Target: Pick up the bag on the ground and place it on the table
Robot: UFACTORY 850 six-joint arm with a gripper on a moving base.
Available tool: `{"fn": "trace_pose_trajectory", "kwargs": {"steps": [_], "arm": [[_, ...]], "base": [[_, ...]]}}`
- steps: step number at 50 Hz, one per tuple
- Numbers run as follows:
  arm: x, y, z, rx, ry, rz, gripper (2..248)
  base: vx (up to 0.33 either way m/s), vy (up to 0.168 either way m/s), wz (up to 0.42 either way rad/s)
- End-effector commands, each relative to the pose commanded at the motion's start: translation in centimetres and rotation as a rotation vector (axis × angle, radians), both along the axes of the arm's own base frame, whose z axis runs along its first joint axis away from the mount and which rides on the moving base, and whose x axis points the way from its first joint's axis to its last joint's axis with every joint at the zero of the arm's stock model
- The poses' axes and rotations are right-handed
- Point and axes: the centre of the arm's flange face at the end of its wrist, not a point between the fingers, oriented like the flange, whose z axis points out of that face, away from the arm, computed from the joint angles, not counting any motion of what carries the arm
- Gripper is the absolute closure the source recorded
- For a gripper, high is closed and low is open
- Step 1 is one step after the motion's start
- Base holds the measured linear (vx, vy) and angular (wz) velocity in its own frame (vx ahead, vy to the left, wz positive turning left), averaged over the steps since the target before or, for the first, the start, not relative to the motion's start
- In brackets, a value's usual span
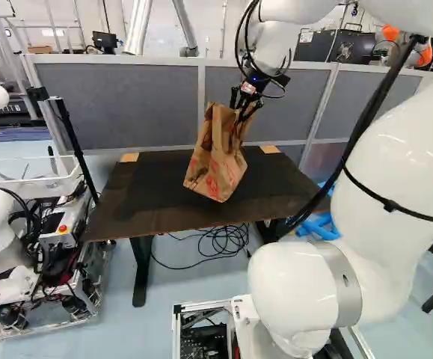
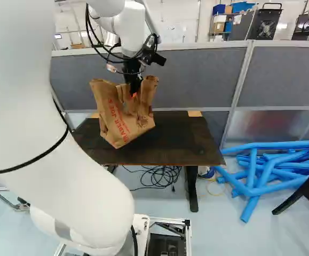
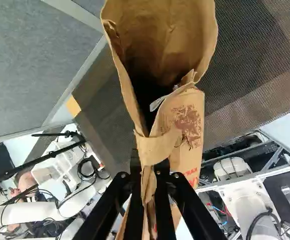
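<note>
Since my gripper [image 3: 148,169] is clamped on a fold of paper near the mouth of the bag [image 1: 215,166], what I need to judge now is how far the bag's base hangs below that grip. The bag is over the table [image 2: 178,143], slung beneath the gripper, and mine is the arm to lower it. Seen along the gripper, its body runs out ahead from the pinched fold, with the mouth gaping back towards the wrist. Its long axis goes from that grip down towards the tabletop, but leaning rather than plumb: in the left base view it slopes down and to the left, and in the right base view one bottom corner dips well under the other. So the mouth points up and the base points down at a slant. From these angles I can't fairly tell whether that low corner touches the tabletop or hangs just clear of it. I judge the lift done and the setting down left: I'd level the base, ease straight down, and let go only once it sits flat, because released at this lean the bag could well topple or fold over.
</note>
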Motion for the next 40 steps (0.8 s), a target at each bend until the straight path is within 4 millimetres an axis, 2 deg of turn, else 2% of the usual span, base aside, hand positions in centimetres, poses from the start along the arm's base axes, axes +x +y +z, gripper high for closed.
{"fn": "trace_pose_trajectory", "kwargs": {"steps": [40], "arm": [[4.8,-1.5,-5.5,-0.135,-0.015,0.022,229]], "base": [[0.0,0.0,0.0]]}}
